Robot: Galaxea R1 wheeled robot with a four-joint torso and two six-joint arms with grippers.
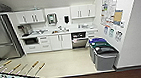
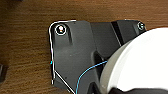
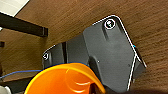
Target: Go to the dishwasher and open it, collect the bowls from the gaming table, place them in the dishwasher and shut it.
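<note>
Right tool point(image 3: 92, 86) has the orange bowl point(image 3: 62, 80) over the wood floor point(image 3: 82, 17), left tool's grip I can't tell; dishwasher point(image 1: 79, 40) across the kitchen hangs open.

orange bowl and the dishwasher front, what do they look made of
The orange bowl looks like plastic: a saturated, even colour with a smooth, glossy surface. The dishwasher front looks like brushed stainless steel: grey and metallic against the white cabinets, though it shows small here.
</note>
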